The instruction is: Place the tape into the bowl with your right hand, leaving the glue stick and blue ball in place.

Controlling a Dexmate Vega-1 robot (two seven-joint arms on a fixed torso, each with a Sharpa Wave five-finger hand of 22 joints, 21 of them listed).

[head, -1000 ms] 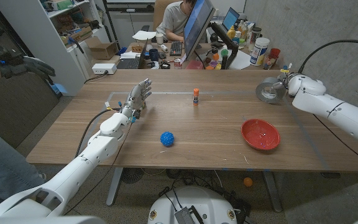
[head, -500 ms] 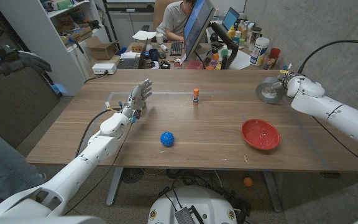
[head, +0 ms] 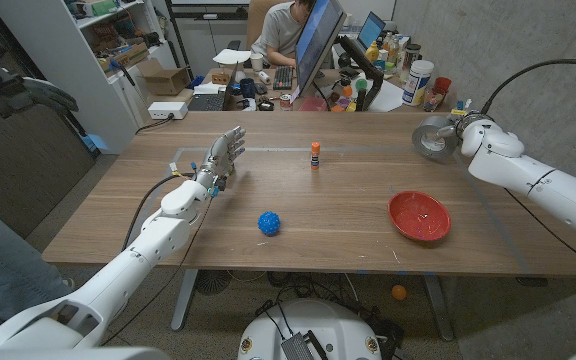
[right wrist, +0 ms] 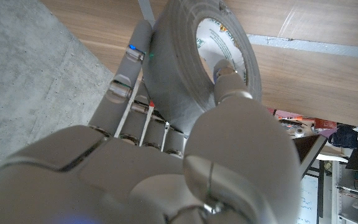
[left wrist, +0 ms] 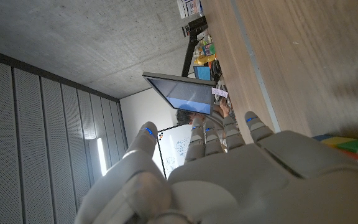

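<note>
My right hand (head: pixel 465 133) grips a grey roll of tape (head: pixel 434 137) and holds it above the table's far right part. The right wrist view shows the tape (right wrist: pixel 197 62) close up, with the thumb in its white core and the fingers (right wrist: pixel 126 74) along its outer side. The red bowl (head: pixel 419 216) sits on the table nearer to me, below and left of the tape. A glue stick (head: pixel 315 154) with an orange cap stands upright at the far middle. The blue ball (head: pixel 269 222) lies near the table's centre. My left hand (head: pixel 220 160) is held above the left part with fingers apart, holding nothing.
A person's gloved hand (head: pixel 13 95) reaches in at the far left. Another person sits at a cluttered desk (head: pixel 368 85) behind the table, with a monitor (head: pixel 314 40) and bottles. Tape lines mark the wooden table (head: pixel 148 215).
My right hand has lifted the tape a little, away from the tabletop. The left hand, ball, glue stick and bowl have stayed put.
</note>
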